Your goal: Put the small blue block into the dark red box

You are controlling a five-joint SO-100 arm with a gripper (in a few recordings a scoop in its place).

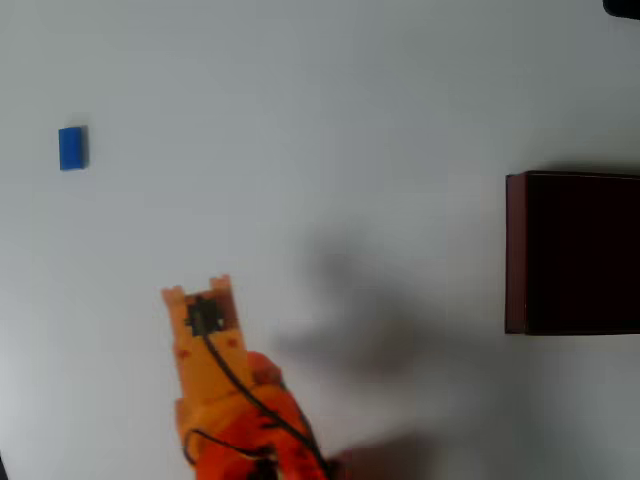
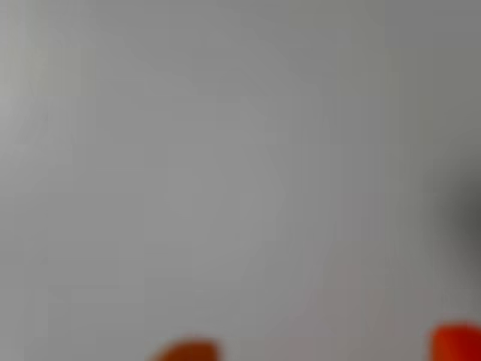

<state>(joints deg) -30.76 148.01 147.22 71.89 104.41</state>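
In the overhead view the small blue block [image 1: 72,148] lies flat on the white table at the far left. The dark red box [image 1: 570,252], with maroon walls and a near-black inside, stands at the right edge, partly cut off. My orange gripper [image 1: 198,292] hovers low in the picture, below and to the right of the block and far left of the box. The blurred wrist view shows two orange fingertips [image 2: 188,350] at the bottom edge, wide apart, so the gripper [image 2: 322,350] is open with only bare table between its fingers.
The white table [image 1: 330,120] stretches between block and box. The arm's soft shadow [image 1: 370,320] falls on it to the right of the gripper. A dark object [image 1: 622,6] sits at the top right corner.
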